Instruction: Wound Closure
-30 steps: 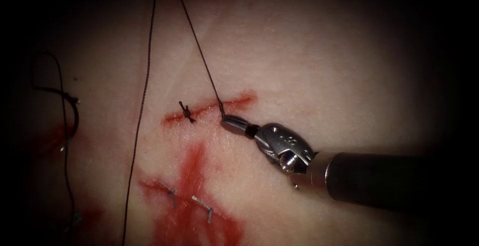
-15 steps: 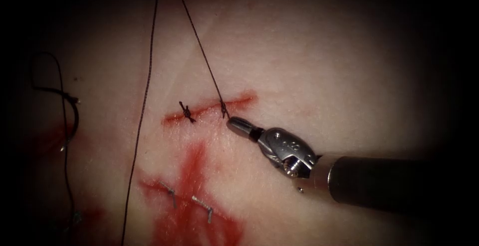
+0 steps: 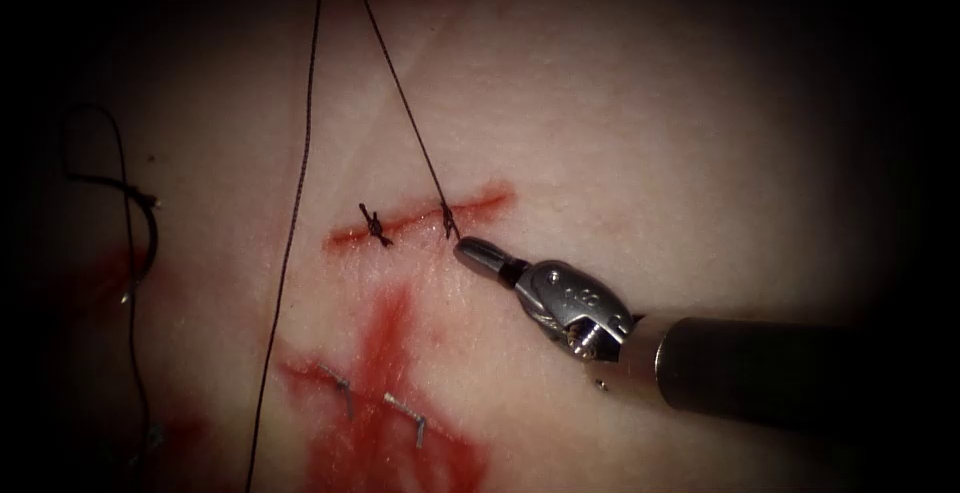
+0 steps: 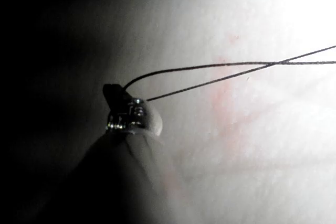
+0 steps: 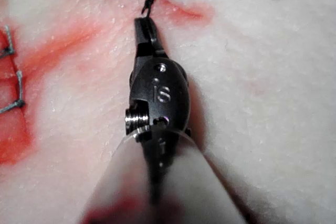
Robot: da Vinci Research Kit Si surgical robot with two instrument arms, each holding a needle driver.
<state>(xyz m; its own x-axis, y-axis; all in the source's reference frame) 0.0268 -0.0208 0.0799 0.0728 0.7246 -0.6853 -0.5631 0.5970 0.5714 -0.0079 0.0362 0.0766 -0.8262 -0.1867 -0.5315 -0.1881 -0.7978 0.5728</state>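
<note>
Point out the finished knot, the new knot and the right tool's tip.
finished knot (image 3: 375, 224), endoscope view, its middle on the cut.
new knot (image 3: 449, 222), endoscope view, where thread meets tissue.
right tool (image 3: 468, 248), endoscope view, jaw tips.

Likely surgical practice bench: sutured tissue (image 3: 620, 133), practice cut (image 3: 420, 218).

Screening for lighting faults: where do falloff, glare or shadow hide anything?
Endoscope view: dark falloff rings the tissue, dimming loose thread at left; the right tool is well lit, jaws shut, holding the short thread end at the new knot. Left wrist view: glare bleaches the tissue, shadow covers the left tool gripping the thread. Right wrist view: even light.
</note>
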